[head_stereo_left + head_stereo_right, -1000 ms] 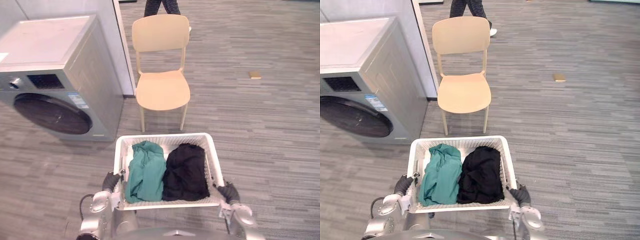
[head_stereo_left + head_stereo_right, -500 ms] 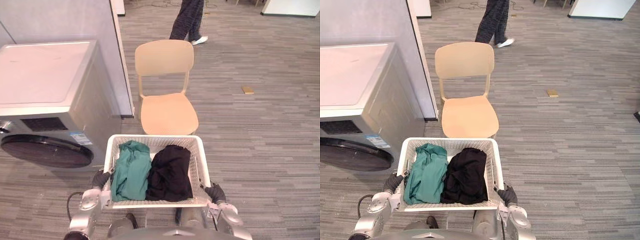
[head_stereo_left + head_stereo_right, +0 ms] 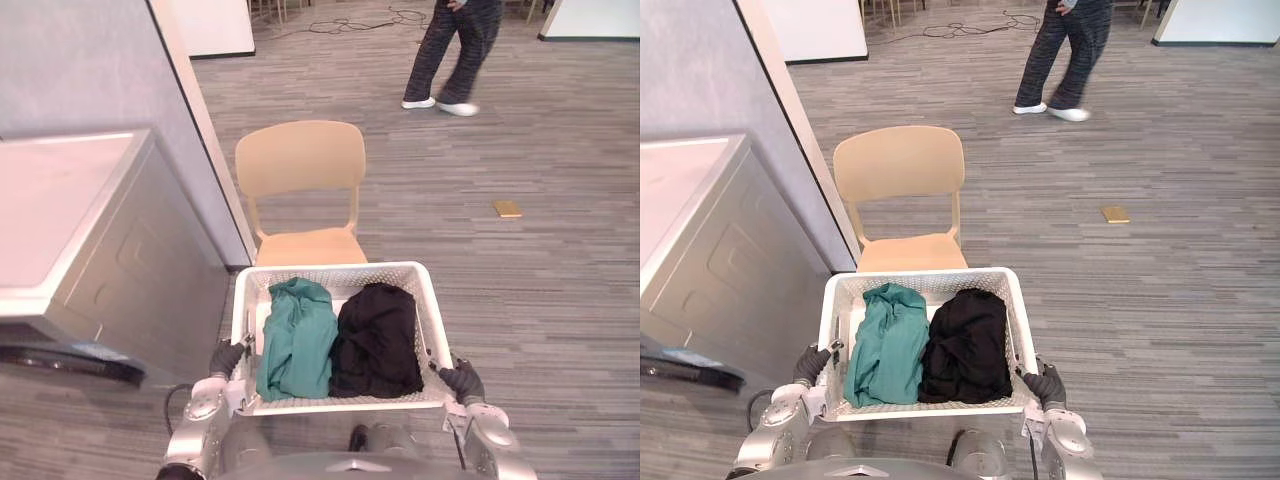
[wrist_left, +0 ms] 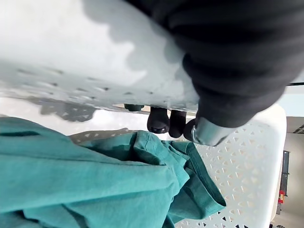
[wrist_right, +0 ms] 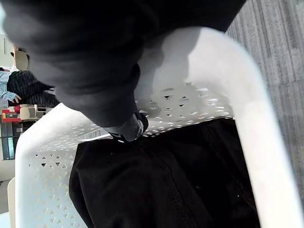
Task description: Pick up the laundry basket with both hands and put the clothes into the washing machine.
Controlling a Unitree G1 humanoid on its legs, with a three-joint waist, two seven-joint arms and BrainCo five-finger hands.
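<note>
White basket (image 3: 335, 268) hangs level before the robot, left robot hand (image 3: 226, 358) and right robot hand (image 3: 462, 381) each curled over a side rim so the teal and black clothes (image 3: 297, 338) cannot spill; the washer (image 3: 60, 210) stands just left

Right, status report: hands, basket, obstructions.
Left hand, right hand both shut on laundry basket rim. Basket held up, green garment, black garment inside. Chair directly ahead; washing machine off left.
</note>
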